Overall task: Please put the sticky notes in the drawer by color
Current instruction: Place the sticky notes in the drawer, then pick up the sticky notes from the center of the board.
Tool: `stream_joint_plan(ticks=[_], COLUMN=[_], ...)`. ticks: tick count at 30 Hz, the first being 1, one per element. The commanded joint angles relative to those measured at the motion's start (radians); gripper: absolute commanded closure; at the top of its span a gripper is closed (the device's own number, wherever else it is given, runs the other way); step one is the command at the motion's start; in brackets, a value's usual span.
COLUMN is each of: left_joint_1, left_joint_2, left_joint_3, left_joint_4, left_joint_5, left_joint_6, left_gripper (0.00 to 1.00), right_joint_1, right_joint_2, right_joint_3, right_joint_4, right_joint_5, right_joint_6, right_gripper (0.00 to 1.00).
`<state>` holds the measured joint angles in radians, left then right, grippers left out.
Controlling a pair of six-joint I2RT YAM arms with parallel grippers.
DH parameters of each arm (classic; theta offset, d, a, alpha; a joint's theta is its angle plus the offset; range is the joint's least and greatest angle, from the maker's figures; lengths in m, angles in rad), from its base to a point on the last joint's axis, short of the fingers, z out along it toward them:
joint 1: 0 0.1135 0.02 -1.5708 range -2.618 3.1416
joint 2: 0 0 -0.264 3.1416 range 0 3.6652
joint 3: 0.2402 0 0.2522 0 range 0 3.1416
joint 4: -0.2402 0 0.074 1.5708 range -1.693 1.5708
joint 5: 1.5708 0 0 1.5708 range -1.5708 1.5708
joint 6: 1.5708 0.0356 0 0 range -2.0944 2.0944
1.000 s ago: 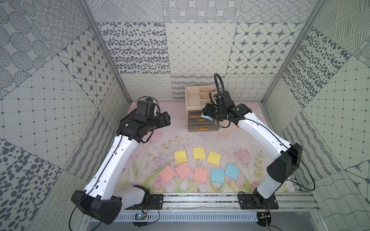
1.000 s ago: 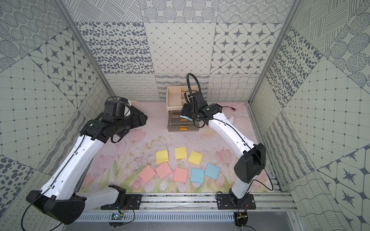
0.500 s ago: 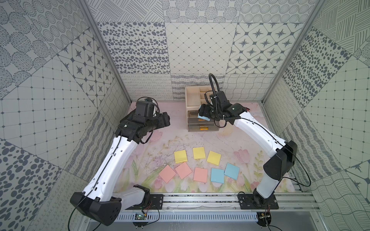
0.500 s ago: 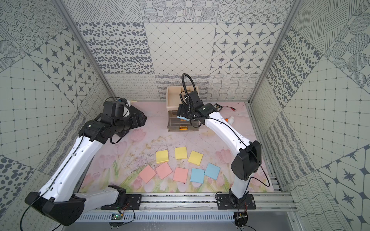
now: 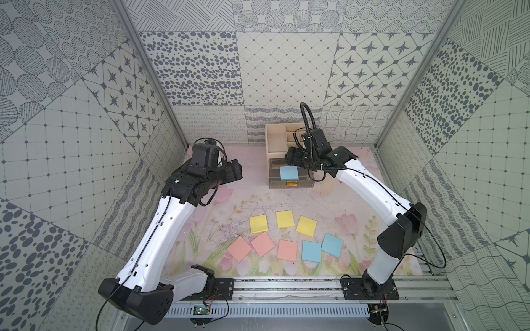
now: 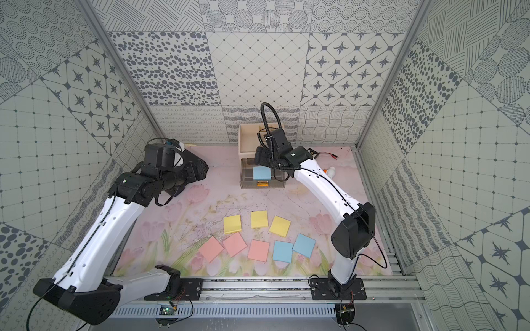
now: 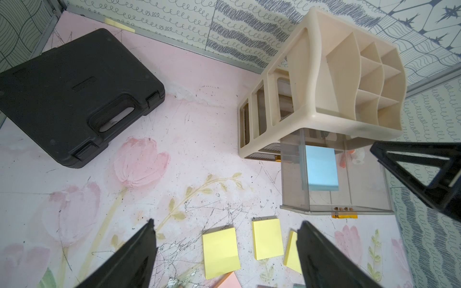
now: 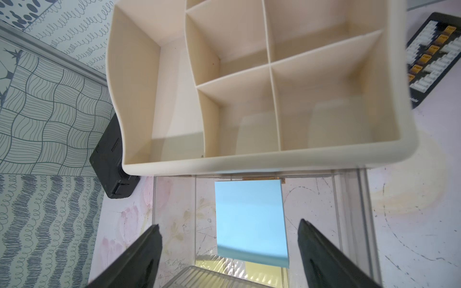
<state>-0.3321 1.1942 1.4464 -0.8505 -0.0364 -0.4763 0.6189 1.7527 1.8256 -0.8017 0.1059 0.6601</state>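
The cream drawer chest (image 5: pixel 275 137) stands at the back of the mat, one smoky drawer (image 5: pixel 274 183) pulled out. A blue sticky note (image 5: pixel 289 172) lies flat inside it, also seen from the wrists (image 8: pixel 250 219) (image 7: pixel 321 169). My right gripper (image 5: pixel 293 159) (image 8: pixel 228 227) hovers over that drawer, open, its fingers apart from the note. On the mat's front lie three yellow notes (image 5: pixel 285 219), three pink notes (image 5: pixel 262 244) and two blue notes (image 5: pixel 311 251). My left gripper (image 5: pixel 236 172) (image 7: pixel 226 222) hangs open and empty, high over the mat to the left.
A flat black case (image 7: pixel 74 94) lies at the back left, under the left arm. A black connector board (image 8: pixel 434 57) and a small white bottle (image 6: pixel 331 172) sit right of the chest. Patterned walls enclose the mat on three sides.
My right gripper held the blue note over the pulled-out drawer and opened. The note now lies in the drawer. The left arm barely moved.
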Motion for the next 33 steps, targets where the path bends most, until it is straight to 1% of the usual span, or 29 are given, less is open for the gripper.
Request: stream_joint_plan(ticks=[1,3,5,7,10,12,15,18,22,24,27,29,33], left_joint_1=[0.01,0.011,0.01,0.01,0.01,0.01,0.01,0.01,0.009,0.009,0.01,0.01,0.01], left_joint_2=[-0.01,-0.013,-0.014,-0.011,0.011,0.019,0.018,0.012,0.003,-0.001,0.0,0.003,0.007], left_joint_3=[0.016,0.017,0.006,-0.004,0.012,0.019,0.019,0.014,0.002,-0.004,-0.012,-0.013,-0.025], left_joint_4=[-0.005,-0.003,0.009,0.026,0.032,0.035,0.043,0.037,0.034,0.033,0.036,0.039,0.047], left_joint_5=[-0.009,-0.005,0.001,0.006,0.001,0.012,0.029,0.036,0.046,0.043,0.047,0.053,0.066], left_joint_6=[0.022,0.022,0.022,0.03,0.036,0.036,0.036,0.034,0.032,0.027,0.023,0.02,0.013], left_gripper=[0.09,0.09,0.09,0.09,0.08,0.08,0.08,0.08,0.08,0.08,0.08,0.08,0.08], right_joint_1=[0.005,0.005,0.008,0.014,0.017,0.024,0.058,0.083,0.125,0.17,0.257,0.273,0.274], right_joint_2=[-0.085,-0.131,-0.196,-0.283,-0.433,-0.498,-0.555,-0.626,-0.711,-0.731,-0.714,-0.687,-0.659], right_joint_3=[0.068,0.085,0.06,-0.035,-0.269,-0.387,-0.496,-0.624,-0.827,-0.916,-0.982,-1.019,-1.125], right_joint_4=[-0.046,-0.11,-0.166,-0.198,-0.223,-0.262,-0.354,-0.388,-0.371,-0.355,-0.36,-0.339,-0.185], right_joint_5=[0.072,0.125,0.183,0.248,0.289,0.312,0.354,0.339,0.274,0.255,0.293,0.271,0.19], right_joint_6=[-0.053,-0.074,-0.083,-0.068,0.01,0.065,0.153,0.258,0.434,0.532,0.662,0.712,0.742], right_gripper=[0.11,0.1,0.09,0.09,0.09,0.1,0.1,0.09,0.07,0.06,0.01,0.01,0.01])
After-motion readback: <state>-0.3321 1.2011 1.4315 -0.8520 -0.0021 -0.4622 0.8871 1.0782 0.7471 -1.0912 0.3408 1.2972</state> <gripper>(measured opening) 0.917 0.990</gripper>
